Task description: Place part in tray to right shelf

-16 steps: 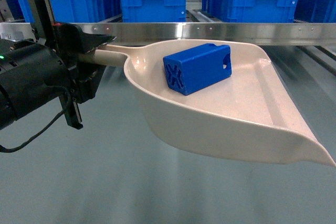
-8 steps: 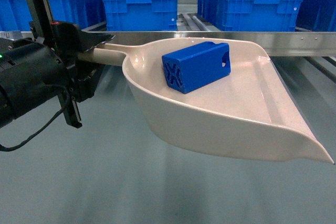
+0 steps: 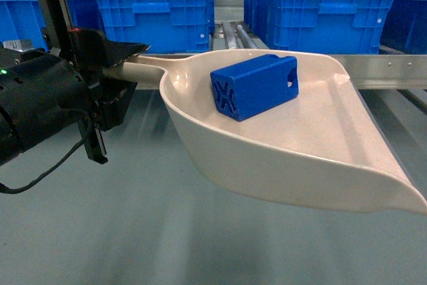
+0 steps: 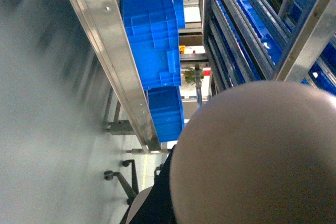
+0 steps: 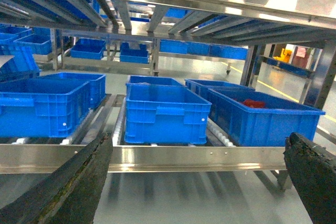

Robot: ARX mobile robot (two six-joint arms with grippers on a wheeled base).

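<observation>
With my left gripper (image 3: 123,65) clamped on the tray (image 3: 320,165) handle and my right gripper (image 5: 197,182) wide open and empty, the crates (image 3: 157,21) have drifted left as the base moves, so the part (image 3: 255,87) rides toward the right shelf (image 5: 173,158).

The scoop (image 3: 300,158) held in the left gripper's (image 3: 123,65) jaws looks like smooth, glossy cream plastic. The block (image 3: 257,86) on it is matt blue plastic. Beyond the right gripper's (image 5: 197,182) rough black pads (image 5: 68,187), the shelf (image 5: 184,158) rail is shiny brushed metal.

Left end effector (image 3: 123,65) clamped — right end effector (image 5: 199,182) agape

place: warehouse or factory storage | evidence: steel roller racks (image 5: 173,158); rows of blue crates (image 5: 165,114)
</observation>
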